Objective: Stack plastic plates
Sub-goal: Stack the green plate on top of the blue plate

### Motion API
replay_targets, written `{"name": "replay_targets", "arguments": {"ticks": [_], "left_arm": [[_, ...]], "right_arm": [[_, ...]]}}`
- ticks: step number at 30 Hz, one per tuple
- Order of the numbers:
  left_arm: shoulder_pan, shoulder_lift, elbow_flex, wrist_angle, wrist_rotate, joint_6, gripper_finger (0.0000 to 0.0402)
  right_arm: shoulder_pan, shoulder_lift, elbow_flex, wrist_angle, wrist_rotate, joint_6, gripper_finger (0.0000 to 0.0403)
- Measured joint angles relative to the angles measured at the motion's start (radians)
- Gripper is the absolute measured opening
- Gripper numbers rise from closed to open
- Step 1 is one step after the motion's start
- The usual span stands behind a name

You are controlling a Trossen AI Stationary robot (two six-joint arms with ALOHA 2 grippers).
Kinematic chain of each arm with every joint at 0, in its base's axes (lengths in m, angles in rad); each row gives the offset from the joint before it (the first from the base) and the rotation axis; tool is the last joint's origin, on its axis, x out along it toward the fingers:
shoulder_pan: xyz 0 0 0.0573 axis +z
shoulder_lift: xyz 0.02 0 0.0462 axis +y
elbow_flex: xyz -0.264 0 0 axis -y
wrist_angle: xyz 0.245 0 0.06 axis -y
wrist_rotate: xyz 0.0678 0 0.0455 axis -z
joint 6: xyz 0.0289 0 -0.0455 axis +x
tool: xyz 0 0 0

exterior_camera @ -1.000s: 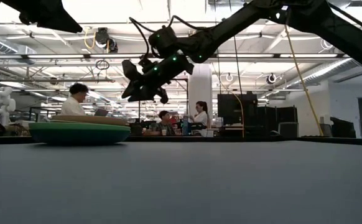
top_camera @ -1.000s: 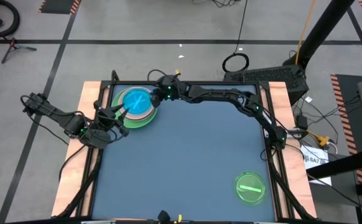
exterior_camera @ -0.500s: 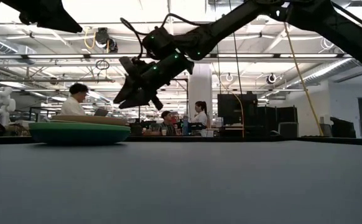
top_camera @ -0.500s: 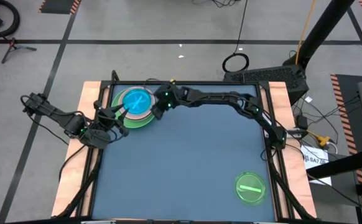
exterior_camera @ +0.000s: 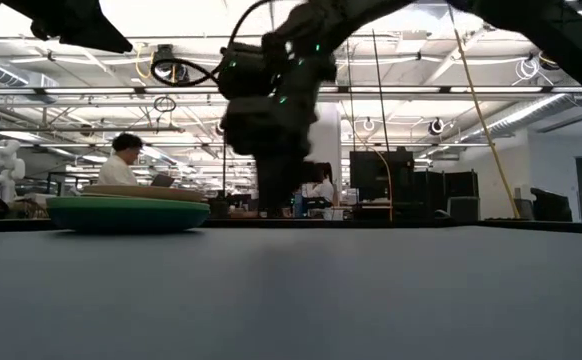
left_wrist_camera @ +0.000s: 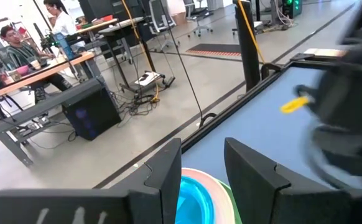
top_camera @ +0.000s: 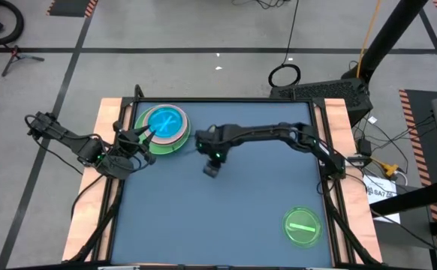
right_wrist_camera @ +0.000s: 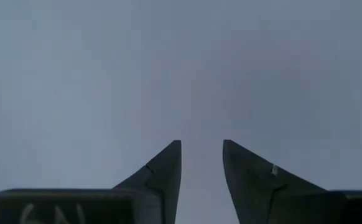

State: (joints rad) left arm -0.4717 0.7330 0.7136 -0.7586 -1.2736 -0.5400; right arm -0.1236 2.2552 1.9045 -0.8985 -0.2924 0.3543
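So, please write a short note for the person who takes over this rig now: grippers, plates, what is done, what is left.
Left gripper: open, empty, high above the edge of the plate stack in the table's far left corner.
Right gripper: open, empty, over bare table near the middle, pointing down.
Done: stack built, blue plate on top.
Left: one lime plate lies alone near the front right corner; bring it to the stack.

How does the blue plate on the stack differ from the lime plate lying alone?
The blue plate tops a stack at the table's far left corner; the lime plate lies alone on the mat near the front right. The blue plate sits below the left gripper; no gripper is near the lime one. Both are round and translucent.
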Motion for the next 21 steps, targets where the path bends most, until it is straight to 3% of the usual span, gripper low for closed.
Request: {"name": "replay_targets", "arguments": {"ticks": [13, 17, 21], "left_arm": [[0.000, 0.000, 0.000, 0.003, 0.000, -0.019, 0.0129], [0.000, 0.000, 0.000, 0.003, 0.010, -0.022, 0.0129], [0.000, 0.000, 0.000, 0.003, 0.018, -0.022, 0.0129]], "right_arm": [[0.262, -0.094, -0.007, -0.512, 0.030, 0.115, 0.0112], [0.314, -0.176, -0.084, -0.566, 0.062, 0.240, 0.0112], [0.367, -0.329, -0.264, -0.492, 0.063, 0.461, 0.0112]]}}
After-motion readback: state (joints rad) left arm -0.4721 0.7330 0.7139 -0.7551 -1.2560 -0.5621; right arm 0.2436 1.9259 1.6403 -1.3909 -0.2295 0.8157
